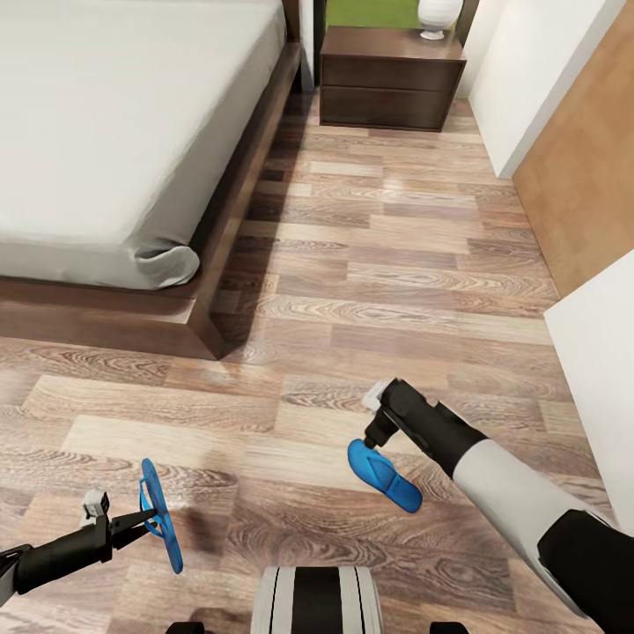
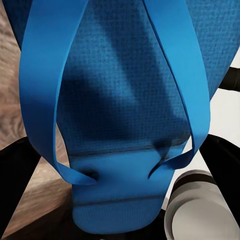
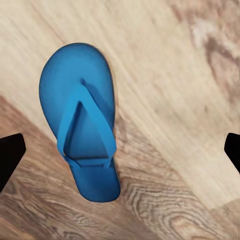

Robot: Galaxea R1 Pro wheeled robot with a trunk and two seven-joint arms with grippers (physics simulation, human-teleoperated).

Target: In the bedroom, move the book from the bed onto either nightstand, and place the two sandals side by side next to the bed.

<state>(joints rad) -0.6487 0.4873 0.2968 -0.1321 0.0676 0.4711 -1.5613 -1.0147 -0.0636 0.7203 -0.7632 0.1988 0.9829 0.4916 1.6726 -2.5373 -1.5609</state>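
One blue sandal (image 1: 164, 515) hangs on edge above the floor at the lower left, with my left gripper (image 1: 141, 521) shut on it. The left wrist view has its sole and straps (image 2: 120, 115) close up. The other sandal (image 1: 385, 476) lies flat on the wood floor, straps up, directly under my right gripper (image 1: 372, 431). In the right wrist view that sandal (image 3: 82, 135) sits between the widely spread dark fingertips (image 3: 10, 155), untouched, so the gripper (image 3: 120, 155) is open. The bed (image 1: 114, 132) fills the upper left. A nightstand (image 1: 389, 77) stands at the top. The book is out of view.
A white rounded object (image 1: 438, 18) stands on the nightstand. White walls (image 1: 537, 79) and a tan panel (image 1: 586, 185) close off the right side. A strip of wood floor (image 1: 379, 255) runs between the bed frame and the wall.
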